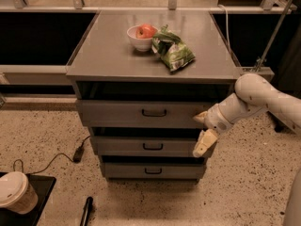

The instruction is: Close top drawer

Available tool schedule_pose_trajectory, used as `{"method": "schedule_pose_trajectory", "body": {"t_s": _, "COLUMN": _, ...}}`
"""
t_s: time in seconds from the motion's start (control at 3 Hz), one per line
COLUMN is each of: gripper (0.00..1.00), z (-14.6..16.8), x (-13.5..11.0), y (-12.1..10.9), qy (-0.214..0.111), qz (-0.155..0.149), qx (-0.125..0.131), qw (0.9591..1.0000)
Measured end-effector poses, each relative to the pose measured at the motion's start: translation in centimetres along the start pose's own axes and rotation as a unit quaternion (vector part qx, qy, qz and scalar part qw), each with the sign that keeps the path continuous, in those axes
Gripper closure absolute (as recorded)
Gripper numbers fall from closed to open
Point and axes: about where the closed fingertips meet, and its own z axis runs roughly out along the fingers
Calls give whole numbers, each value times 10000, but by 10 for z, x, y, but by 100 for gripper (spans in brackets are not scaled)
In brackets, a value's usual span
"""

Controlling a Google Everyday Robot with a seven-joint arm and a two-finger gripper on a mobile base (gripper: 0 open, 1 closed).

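The top drawer (pixel 141 113) is a wide grey drawer with a small dark centre handle (pixel 154 112). It stands a little way out of the grey cabinet, with a dark gap above its front. My gripper (pixel 203 131) is at the right end of the drawer front and is open and empty. Its upper fingertip (pixel 201 117) is at the top drawer's front panel. Its lower finger (pixel 205 143) hangs in front of the second drawer (pixel 141 146). My white arm comes in from the right.
A white bowl with an apple (pixel 142 36) and a green snack bag (pixel 172 52) lie on the cabinet top (pixel 103 55). A third drawer (pixel 150 171) is below. A paper cup (pixel 16 192) is on a black surface, and a cable (pixel 56 159) and a dark tool (pixel 86 211) are on the speckled floor at the left.
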Motion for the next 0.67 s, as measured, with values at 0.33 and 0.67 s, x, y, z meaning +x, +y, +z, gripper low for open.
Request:
{"method": "schedule_pose_trajectory", "body": {"t_s": 0.33, "gripper": 0, "z": 1, "x": -20, "y": -4, "qy": 17, "qz": -259, "qx": 118, "qw": 9996}}
{"method": "schedule_pose_trajectory", "body": {"t_s": 0.67, "gripper": 0, "z": 2, "x": -37, "y": -8, "qy": 35, "qz": -554, "qx": 402, "qw": 9976}}
